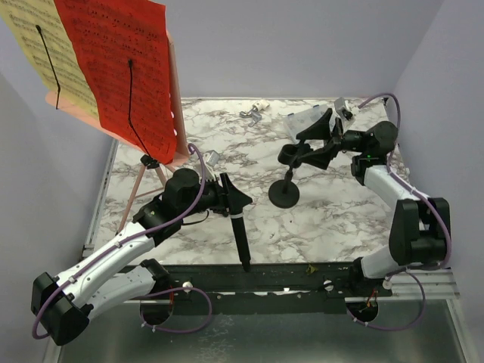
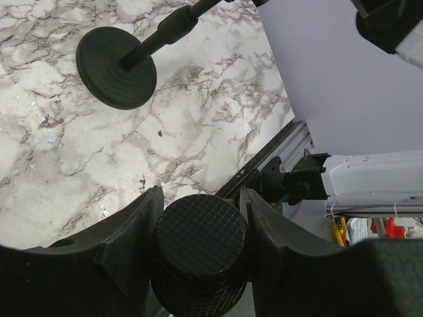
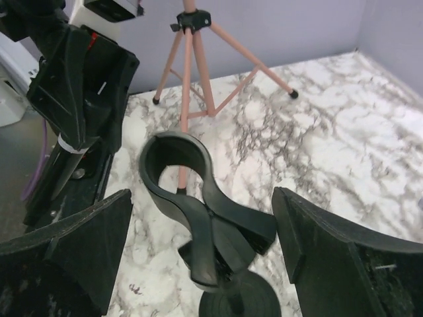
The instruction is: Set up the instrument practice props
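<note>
The pink music stand (image 1: 172, 91) stands at the back left on thin tripod legs (image 3: 192, 66). It carries a yellow page (image 1: 45, 53) and a red page (image 1: 121, 60). My left gripper (image 1: 221, 193) is shut on the black microphone (image 1: 240, 231). The microphone's mesh head (image 2: 198, 247) sits between the fingers, and its body points toward the table's near edge. The short microphone stand has a round base (image 1: 283, 193) at mid table, which also shows in the left wrist view (image 2: 115, 66). My right gripper (image 1: 314, 144) is open. Its fingers are on either side of the stand's empty clip (image 3: 192, 198) and do not touch it.
A clear plastic piece (image 1: 304, 121) lies at the back of the marble table (image 1: 333, 219), with small metal and white bits (image 1: 252, 113) near it. A black rail (image 1: 287, 272) runs along the near edge. Grey walls close in the back and sides.
</note>
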Controlling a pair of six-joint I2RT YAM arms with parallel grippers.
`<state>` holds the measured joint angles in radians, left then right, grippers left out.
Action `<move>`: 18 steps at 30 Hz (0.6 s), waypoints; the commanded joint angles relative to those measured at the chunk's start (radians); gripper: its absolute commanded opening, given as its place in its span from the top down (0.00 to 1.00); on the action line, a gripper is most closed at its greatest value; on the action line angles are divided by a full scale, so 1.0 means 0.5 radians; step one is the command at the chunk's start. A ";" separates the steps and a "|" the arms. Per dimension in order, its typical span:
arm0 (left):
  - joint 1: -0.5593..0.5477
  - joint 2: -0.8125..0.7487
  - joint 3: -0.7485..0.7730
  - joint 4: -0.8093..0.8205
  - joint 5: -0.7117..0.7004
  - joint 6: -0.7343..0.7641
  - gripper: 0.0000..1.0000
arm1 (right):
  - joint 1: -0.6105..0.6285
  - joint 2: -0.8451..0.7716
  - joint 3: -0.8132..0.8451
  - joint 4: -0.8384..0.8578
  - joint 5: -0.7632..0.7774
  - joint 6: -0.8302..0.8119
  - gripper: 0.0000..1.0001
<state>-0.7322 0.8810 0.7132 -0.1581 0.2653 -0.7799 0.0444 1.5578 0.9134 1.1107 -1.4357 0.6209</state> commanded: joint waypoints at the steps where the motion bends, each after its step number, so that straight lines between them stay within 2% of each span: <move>1: 0.012 0.005 0.062 0.085 0.067 0.011 1.00 | 0.041 -0.179 -0.014 -0.648 0.089 -0.747 0.07; 6: 0.013 -0.003 0.062 0.088 0.097 0.011 1.00 | 0.043 -0.033 -0.047 0.050 -0.126 -0.240 0.08; 8: 0.011 -0.026 0.051 0.086 0.093 0.016 1.00 | 0.043 -0.019 -0.056 0.067 -0.163 -0.230 0.08; 11: 0.013 -0.061 0.042 0.086 0.085 0.008 1.00 | 0.042 -0.052 -0.029 -0.275 -0.126 -0.526 0.08; 15: 0.011 -0.034 0.083 0.086 0.113 0.045 1.00 | 0.044 -0.128 0.061 -1.027 -0.026 -1.087 0.08; 18: 0.011 0.000 0.139 0.088 0.138 0.088 1.00 | 0.044 -0.119 0.093 -1.177 0.006 -1.206 0.08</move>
<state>-0.7322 0.8719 0.7185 -0.1463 0.2916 -0.7723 0.0673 1.4944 0.9424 0.8101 -1.4471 0.1932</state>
